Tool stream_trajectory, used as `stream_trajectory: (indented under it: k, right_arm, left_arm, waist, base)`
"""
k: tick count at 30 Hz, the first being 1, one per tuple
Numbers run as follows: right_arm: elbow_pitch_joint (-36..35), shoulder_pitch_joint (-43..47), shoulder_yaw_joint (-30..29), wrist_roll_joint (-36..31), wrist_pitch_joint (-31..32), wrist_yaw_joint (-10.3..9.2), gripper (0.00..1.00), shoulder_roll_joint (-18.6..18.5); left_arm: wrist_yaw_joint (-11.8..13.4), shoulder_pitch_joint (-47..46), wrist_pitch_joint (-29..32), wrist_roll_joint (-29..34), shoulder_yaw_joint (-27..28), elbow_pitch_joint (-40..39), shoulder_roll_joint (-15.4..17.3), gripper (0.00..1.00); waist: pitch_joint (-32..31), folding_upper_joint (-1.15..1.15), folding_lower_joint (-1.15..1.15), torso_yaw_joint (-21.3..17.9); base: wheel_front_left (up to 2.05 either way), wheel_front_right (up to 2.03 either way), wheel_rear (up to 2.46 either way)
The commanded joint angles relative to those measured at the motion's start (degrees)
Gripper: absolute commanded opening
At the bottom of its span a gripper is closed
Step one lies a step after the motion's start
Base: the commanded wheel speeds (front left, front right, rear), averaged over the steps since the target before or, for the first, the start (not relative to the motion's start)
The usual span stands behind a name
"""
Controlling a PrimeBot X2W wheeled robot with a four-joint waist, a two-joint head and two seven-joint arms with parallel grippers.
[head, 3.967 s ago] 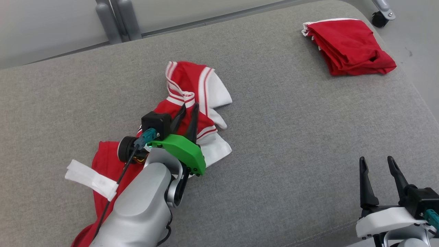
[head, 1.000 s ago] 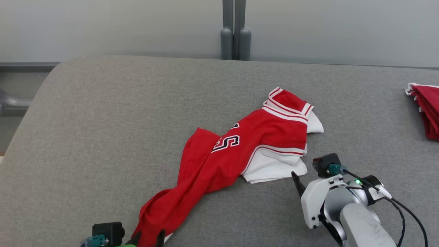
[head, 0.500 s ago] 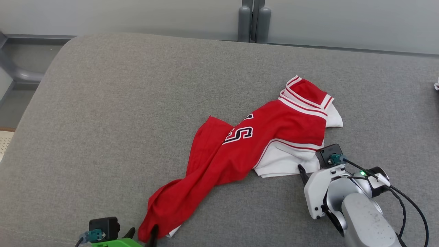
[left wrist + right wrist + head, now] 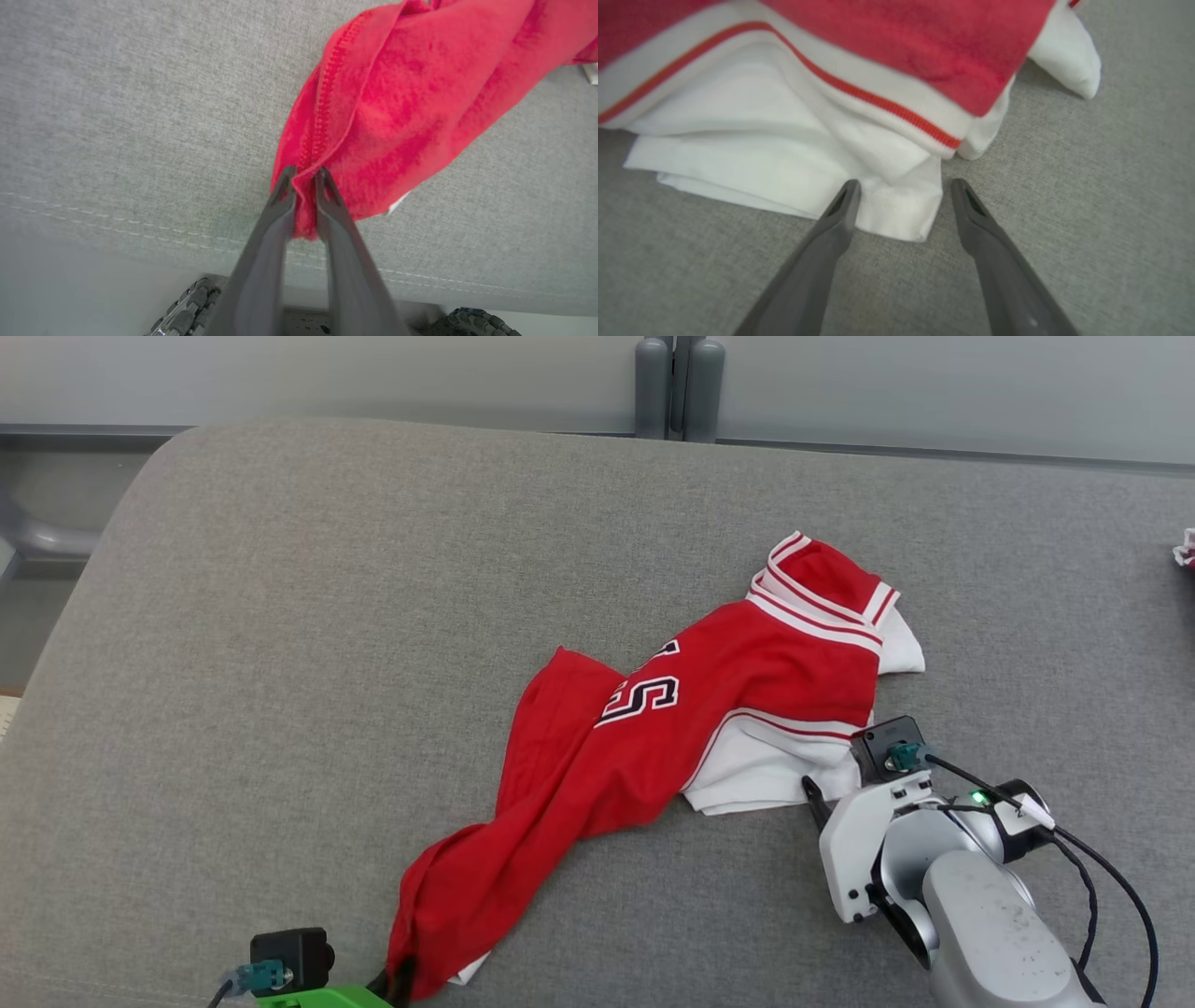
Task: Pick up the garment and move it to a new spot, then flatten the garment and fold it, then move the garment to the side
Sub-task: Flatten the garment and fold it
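Observation:
The garment [image 4: 672,719] is a red jersey with white trim and black-and-white lettering, lying crumpled and stretched diagonally across the grey cushion [image 4: 280,616]. Its red lower end [image 4: 397,93] reaches the cushion's near edge, where my left gripper [image 4: 304,179] is shut on a pinch of the hem; that gripper [image 4: 397,980] sits at the head view's bottom edge. My right gripper [image 4: 903,193] stands open with a white corner of the garment [image 4: 896,210] between its fingers. In the head view the right gripper [image 4: 826,789] is at the jersey's white lower right corner, largely hidden by its wrist.
Another red and white cloth [image 4: 1184,549] peeks in at the right edge of the head view. Grey posts [image 4: 677,387] stand behind the cushion. The cushion's front seam [image 4: 117,224] runs just below the left gripper, with wheels [image 4: 476,322] underneath.
My left gripper has closed on the red hem at the cushion's near edge. The right gripper has edged up to the white corner and stays open. The camera shifted slightly.

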Motion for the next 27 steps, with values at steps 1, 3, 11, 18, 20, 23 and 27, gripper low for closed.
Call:
stream_trajectory:
  k: [1,3,11,18,20,23,27]
  right_arm:
    - [1.30,1.14,0.13,0.52,1.35,-0.03,1.00,-0.22]
    - [0.90,1.37,-0.01,0.74,1.66,-0.03,1.00,-0.41]
    - [0.46,2.62,2.25,2.74,4.61,0.01,1.00,-0.82]
    - [-1.22,3.45,6.44,8.70,4.36,0.20,0.00,-1.40]
    - [-2.57,3.54,5.45,12.40,3.37,0.12,0.00,-1.40]
    - [-6.50,3.69,3.27,19.13,1.65,0.04,0.00,-1.13]
    - [-14.94,5.59,-0.62,28.81,1.45,-0.02,0.00,-2.62]
  left_arm:
    - [-0.29,-0.85,-0.03,-0.32,-0.08,0.25,0.06,0.03]
    - [-0.40,-0.86,0.10,-0.66,-0.22,0.43,0.16,0.00]
    - [-1.16,-1.33,0.36,-2.75,-0.76,1.03,0.32,0.00]
    - [-1.76,-0.44,1.21,-5.06,-1.54,0.65,0.41,0.00]
    - [-1.83,0.25,1.26,-6.91,-1.44,-0.23,0.28,0.00]
    - [-2.13,1.05,1.77,-9.90,-0.74,-2.93,0.12,0.00]
    - [-2.38,3.21,2.94,-15.09,0.87,-9.94,0.64,0.00]
  waist:
    - [0.02,0.00,0.00,-0.17]
    - [0.22,0.00,0.00,-0.28]
    - [0.79,0.00,0.00,-0.12]
    - [0.32,0.00,0.00,0.17]
    - [-0.16,0.00,0.00,0.09]
    - [-0.76,0.00,0.00,-0.02]
    - [-1.82,0.00,0.00,-0.57]
  base:
    - [0.00,0.00,0.00]
    - [0.00,0.00,0.00]
    - [0.00,0.00,0.00]
    - [0.00,0.00,0.00]
    - [0.00,0.00,0.00]
    - [0.00,0.00,0.00]
    - [0.00,0.00,0.00]
